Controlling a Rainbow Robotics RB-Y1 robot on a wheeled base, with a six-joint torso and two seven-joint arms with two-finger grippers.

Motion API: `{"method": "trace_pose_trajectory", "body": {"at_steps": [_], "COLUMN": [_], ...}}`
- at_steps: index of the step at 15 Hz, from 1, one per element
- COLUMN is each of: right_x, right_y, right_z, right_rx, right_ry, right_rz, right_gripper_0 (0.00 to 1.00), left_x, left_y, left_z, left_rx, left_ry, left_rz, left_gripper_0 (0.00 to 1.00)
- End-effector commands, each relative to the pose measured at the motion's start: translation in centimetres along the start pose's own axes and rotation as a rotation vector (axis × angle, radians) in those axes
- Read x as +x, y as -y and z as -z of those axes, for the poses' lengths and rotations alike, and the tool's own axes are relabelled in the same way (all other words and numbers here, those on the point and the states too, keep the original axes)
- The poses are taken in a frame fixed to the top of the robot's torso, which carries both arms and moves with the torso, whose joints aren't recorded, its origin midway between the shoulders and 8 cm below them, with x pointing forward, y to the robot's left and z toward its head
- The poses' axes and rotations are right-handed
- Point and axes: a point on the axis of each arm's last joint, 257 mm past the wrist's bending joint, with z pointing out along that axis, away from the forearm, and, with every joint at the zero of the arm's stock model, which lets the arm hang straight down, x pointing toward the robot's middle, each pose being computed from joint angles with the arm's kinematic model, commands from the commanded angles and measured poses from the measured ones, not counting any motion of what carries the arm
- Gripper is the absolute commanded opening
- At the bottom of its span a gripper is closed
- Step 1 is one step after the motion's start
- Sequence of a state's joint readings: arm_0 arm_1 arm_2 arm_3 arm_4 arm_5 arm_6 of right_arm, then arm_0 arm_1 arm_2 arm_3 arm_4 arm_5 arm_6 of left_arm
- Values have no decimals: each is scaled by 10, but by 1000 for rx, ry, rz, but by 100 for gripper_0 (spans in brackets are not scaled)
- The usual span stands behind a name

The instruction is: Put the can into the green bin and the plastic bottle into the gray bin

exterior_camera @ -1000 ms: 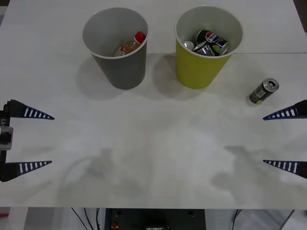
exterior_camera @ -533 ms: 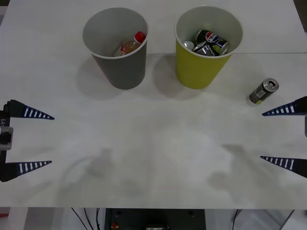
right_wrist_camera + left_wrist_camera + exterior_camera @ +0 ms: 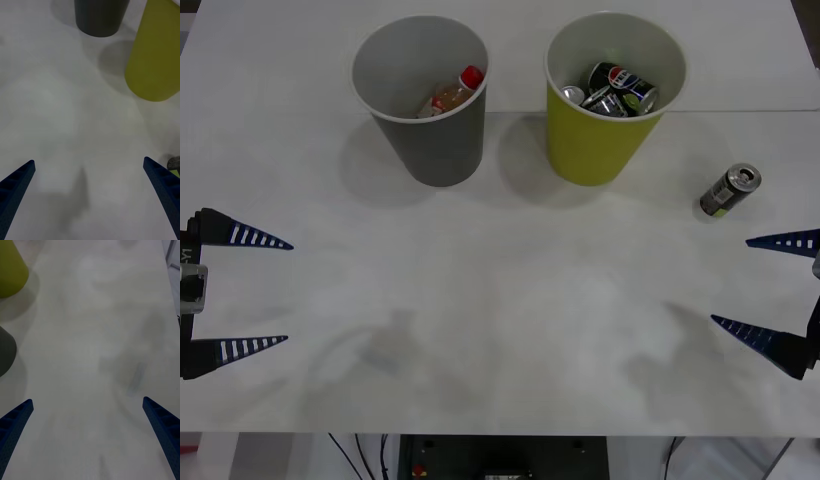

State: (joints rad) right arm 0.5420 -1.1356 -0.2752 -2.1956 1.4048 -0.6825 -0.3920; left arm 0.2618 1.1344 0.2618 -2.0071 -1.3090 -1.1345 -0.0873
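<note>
Can [image 3: 730,190] upright beside green bin [image 3: 612,150] — slim, easily tipped by a grazing finger. Right gripper [image 3: 778,293] near it, jaws wide; left gripper [image 3: 242,291] parked, jaws wide.

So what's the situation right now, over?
Both grippers open: left gripper parked, right gripper near the can. Can upright on table. Plastic bottle in gray bin. Nothing blocking.
</note>
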Motion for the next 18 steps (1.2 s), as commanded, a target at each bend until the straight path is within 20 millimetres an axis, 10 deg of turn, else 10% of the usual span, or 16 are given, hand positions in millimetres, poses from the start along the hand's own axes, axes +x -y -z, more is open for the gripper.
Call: {"method": "trace_pose_trajectory", "body": {"at_steps": [1,18], "right_x": [13,124], "right_y": [8,90], "right_z": [-4,-23], "right_rx": [104,740], "right_ry": [13,167], "right_rz": [-136,-793], "right_gripper_0": [100,100], "left_x": [0,0], "left_y": [0,0], "left_z": [0,0], "left_rx": [0,0], "left_ry": [0,0], "left_rz": [0,0], "left_gripper_0": [100,100]}}
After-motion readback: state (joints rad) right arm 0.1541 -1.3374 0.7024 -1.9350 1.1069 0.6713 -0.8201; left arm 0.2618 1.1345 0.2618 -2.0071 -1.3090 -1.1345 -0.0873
